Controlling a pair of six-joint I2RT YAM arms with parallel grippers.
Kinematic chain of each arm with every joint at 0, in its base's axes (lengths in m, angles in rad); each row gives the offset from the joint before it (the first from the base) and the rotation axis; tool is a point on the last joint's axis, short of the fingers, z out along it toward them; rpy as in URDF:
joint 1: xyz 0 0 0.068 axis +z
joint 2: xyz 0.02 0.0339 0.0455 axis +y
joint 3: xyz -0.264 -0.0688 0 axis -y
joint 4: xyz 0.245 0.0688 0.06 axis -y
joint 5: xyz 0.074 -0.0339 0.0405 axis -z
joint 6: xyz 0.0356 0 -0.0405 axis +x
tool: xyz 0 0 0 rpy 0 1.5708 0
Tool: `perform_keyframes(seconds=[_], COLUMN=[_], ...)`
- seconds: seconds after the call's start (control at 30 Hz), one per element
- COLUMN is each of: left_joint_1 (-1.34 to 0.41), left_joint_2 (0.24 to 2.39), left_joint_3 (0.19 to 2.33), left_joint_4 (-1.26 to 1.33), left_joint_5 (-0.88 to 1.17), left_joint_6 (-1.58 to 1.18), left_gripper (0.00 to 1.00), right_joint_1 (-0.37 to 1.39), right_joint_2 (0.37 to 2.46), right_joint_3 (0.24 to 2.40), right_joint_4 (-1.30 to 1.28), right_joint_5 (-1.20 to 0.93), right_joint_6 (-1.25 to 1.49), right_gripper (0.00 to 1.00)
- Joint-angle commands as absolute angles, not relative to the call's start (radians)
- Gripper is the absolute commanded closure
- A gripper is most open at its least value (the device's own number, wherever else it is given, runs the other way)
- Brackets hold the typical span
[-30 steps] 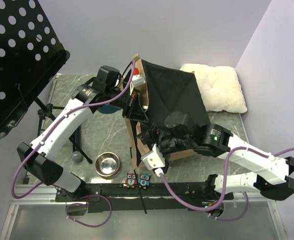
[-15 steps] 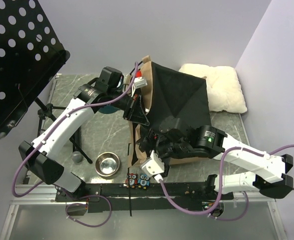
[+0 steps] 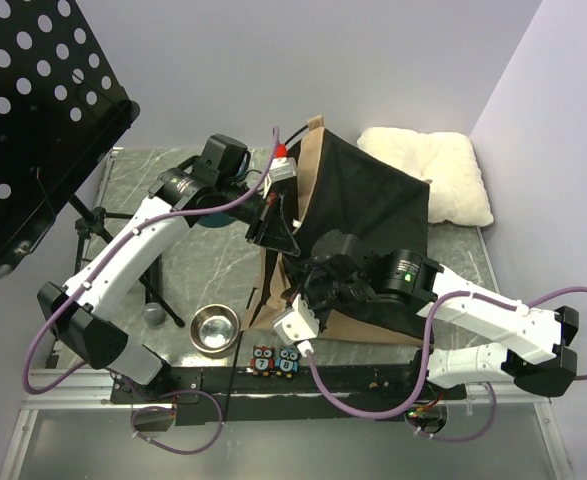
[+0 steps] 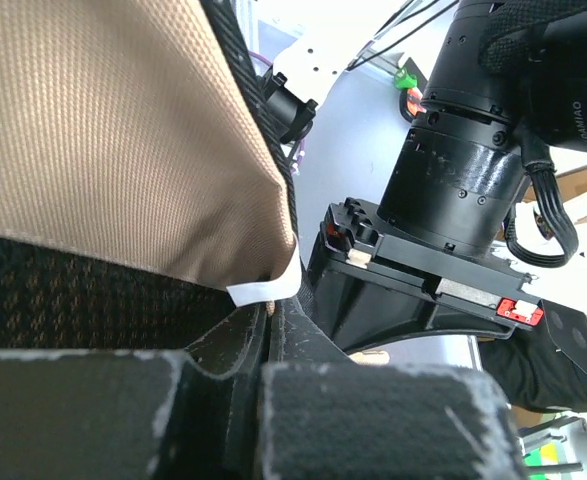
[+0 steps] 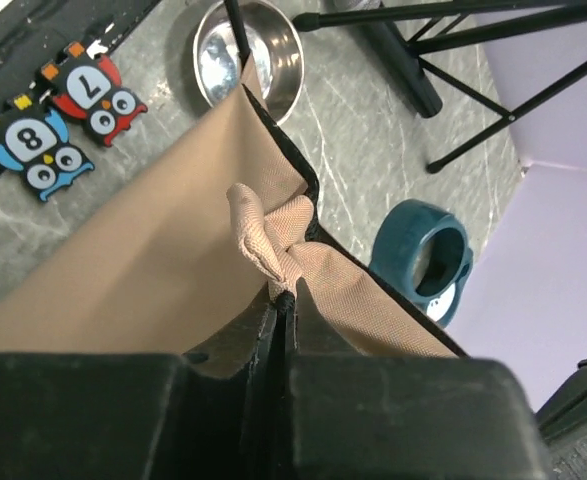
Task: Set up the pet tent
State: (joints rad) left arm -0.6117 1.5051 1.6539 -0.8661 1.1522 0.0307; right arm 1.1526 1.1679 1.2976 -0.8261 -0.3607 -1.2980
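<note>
One pet tent (image 3: 368,215) and one bowl (image 3: 214,330) sitting on bench (image 3: 193,270), left gripper (image 4: 271,310) and right gripper (image 5: 285,305) both pinching tent fabric, right gripper gaping wide earlier.

Pet tent (image 3: 365,212) centre, cushion (image 3: 438,180) behind its right, bowl (image 3: 214,330) front-left

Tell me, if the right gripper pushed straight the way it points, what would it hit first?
The pet tent: the right gripper is shut on a bunched fold of its fabric. Beyond, perhaps the table by the teal ring; depth is unclear.
</note>
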Motion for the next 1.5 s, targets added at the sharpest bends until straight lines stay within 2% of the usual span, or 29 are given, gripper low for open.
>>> perform_keyframes(seconds=[0.0,0.03,0.07,0.13,0.2,0.3,0.33,0.63,0.77,0.93,1.13,1.37,1.47], left_joint_1=[-0.621,-0.621,-0.62,-0.592,-0.528,-0.421,-0.39,-0.258,-0.258,-0.259,-0.385,-0.575,-0.629], left_joint_2=[1.503,1.499,1.494,1.476,1.445,1.367,1.339,1.033,0.89,0.781,0.885,1.058,1.12], left_joint_3=[1.684,1.678,1.677,1.678,1.672,1.625,1.612,1.392,1.235,1.075,1.129,1.169,1.192], left_joint_4=[-0.847,-0.836,-0.83,-0.816,-0.754,-0.573,-0.518,-0.324,-0.217,-0.077,-0.094,0.181,0.331], left_joint_5=[1.204,1.189,1.171,1.128,1.12,1.12,1.114,1.166,1.241,1.258,1.23,1.278,1.305], left_joint_6=[0.032,0.023,0.021,0.032,0.009,-0.095,-0.115,-0.147,-0.259,-0.397,-0.373,-0.615,-0.765], left_gripper=[0.99,0.99,0.9,0.58,0.4,0.01,0.0,0.0,0.1,0.26,0.51,0.99,0.99], right_joint_1=[1.141,1.134,1.123,1.094,1.054,0.984,0.964,0.796,0.746,0.7,0.673,0.672,0.672], right_joint_2=[1.169,1.167,1.161,1.146,1.131,1.097,1.083,0.936,0.917,0.916,0.934,0.936,0.937], right_joint_3=[1.339,1.345,1.351,1.362,1.364,1.35,1.342,1.232,1.22,1.19,1.184,1.183,1.184], right_joint_4=[-0.807,-0.807,-0.804,-0.805,-0.804,-0.792,-0.79,-0.658,-0.617,-0.552,-0.548,-0.537,-0.541], right_joint_5=[-0.387,-0.4,-0.416,-0.454,-0.495,-0.564,-0.589,-0.813,-0.89,-0.953,-0.994,-0.994,-0.989], right_joint_6=[-1.27,-1.253,-1.232,-1.171,-1.112,-1.036,-1.01,-0.801,-0.714,-0.631,-0.583,-0.561,-0.566], right_gripper=[1.0,1.0,1.0,1.0,1.0,1.0,1.0,1.0,1.0,1.0,1.0,1.0,1.0])
